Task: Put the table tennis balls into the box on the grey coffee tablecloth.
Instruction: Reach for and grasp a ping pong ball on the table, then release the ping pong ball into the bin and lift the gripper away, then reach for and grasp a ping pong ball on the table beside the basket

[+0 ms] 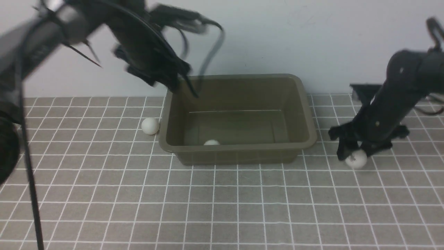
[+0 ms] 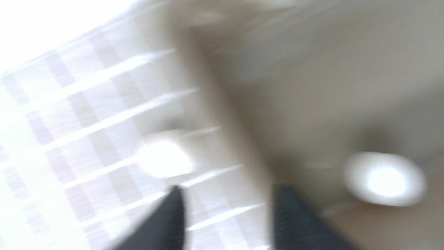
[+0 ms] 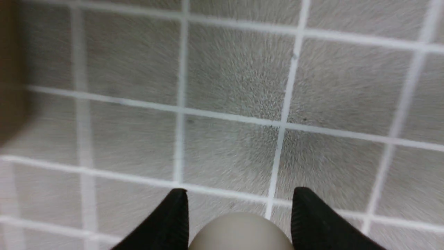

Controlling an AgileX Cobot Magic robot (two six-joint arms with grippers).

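Right gripper (image 3: 239,194) is straddling one table tennis ball (image 3: 241,232), which is sitting squarely between its jaws. It is clamping the ball; the box (image 1: 239,147) is lying leftward of it.

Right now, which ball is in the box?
The ball by the box's front wall; the left ball sits on the cloth, and the ball at the right hand is held above it.

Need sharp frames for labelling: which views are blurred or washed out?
Front view: left arm smeared by motion, box crisp. Left wrist view: heavily blurred, cloth overexposed, balls mere glowing blobs. Right wrist view: cloth fairly sharp, ball between the jaws soft.
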